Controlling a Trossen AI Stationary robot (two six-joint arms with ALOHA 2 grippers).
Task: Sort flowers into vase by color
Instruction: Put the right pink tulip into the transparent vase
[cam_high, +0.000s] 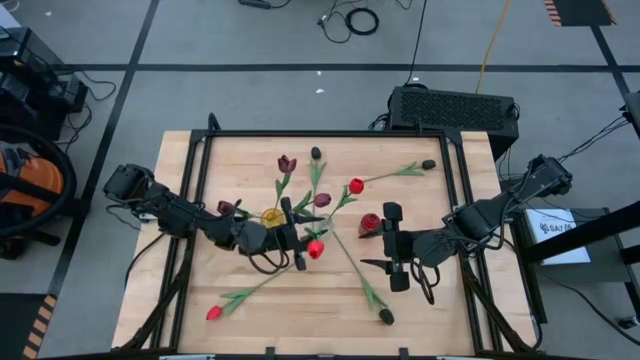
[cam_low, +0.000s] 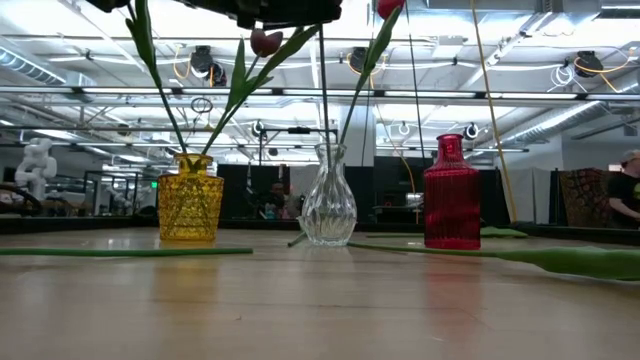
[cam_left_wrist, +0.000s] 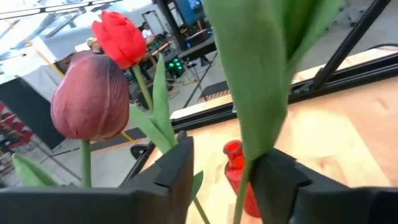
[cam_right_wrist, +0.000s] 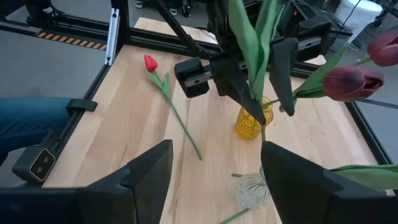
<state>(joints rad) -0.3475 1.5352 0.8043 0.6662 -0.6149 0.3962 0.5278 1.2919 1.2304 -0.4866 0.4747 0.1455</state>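
Note:
Three vases stand mid-table: a yellow one (cam_low: 190, 205), a clear one (cam_low: 328, 205) and a red one (cam_low: 452, 195). Tulips lean out of the yellow and clear vases, among them a maroon head (cam_left_wrist: 90, 96) and a red head (cam_left_wrist: 118, 37). My left gripper (cam_left_wrist: 221, 180) is open, held level above the vases (cam_high: 303, 240). A leafy green stem (cam_left_wrist: 249, 112) stands upright between its fingers and runs down into the clear vase (cam_right_wrist: 252, 190). Its head is red. My right gripper (cam_right_wrist: 214, 180) hovers open, with nothing in it, beside the red vase (cam_high: 370, 222). My left gripper's fingers stand on either side of the upright stem. The stem (cam_left_wrist: 244, 177) lies close against the inner side of one finger (cam_left_wrist: 273, 177). I cannot tell whether it touches.
Loose tulips lie on the wood: a red one (cam_high: 213, 313) at the near left, a dark one (cam_high: 386, 317) at the near right and another dark one (cam_high: 428, 163) at the far right. Black frame rails (cam_high: 200, 170) border the table. A black box (cam_high: 455, 105) sits beyond the far edge.

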